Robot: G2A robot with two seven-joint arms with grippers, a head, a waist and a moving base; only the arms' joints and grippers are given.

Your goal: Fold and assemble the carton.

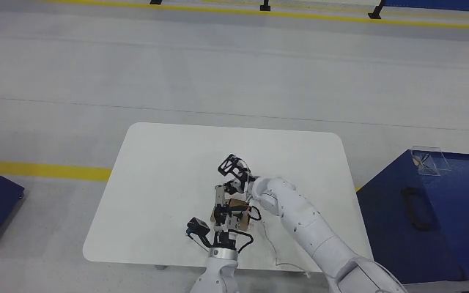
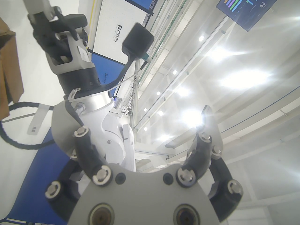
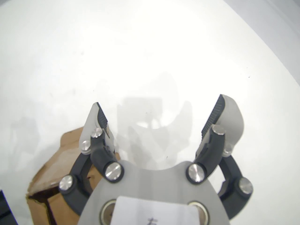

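The carton [image 1: 236, 206] sits on the tabletop [image 1: 168, 168], about midway between the 2 side edges and nearer the robot's edge than the far one. It is brown card, partly formed, with loose flaps and a dark open hollow showing in the right wrist view [image 3: 54, 165].

The right gripper [image 3: 159, 118] hangs over bare tabletop just past the carton on the far side. Its 2 fingers are spread wide with nothing between them, and 1 finger is close beside a carton flap. The left gripper [image 2: 133, 122] is tipped up toward the ceiling. Its fingers are also spread and hold nothing, and the carton is off at the edge of its view.

With neither gripper holding the carton, I judge the main risk to be that a push on 1 flap slides or tips the light box instead of creasing it. Unpinned flaps may also spring back open. The 2 grippers are very near each other over the carton, so a careless closing move could knock them together or crush a wall of the box.
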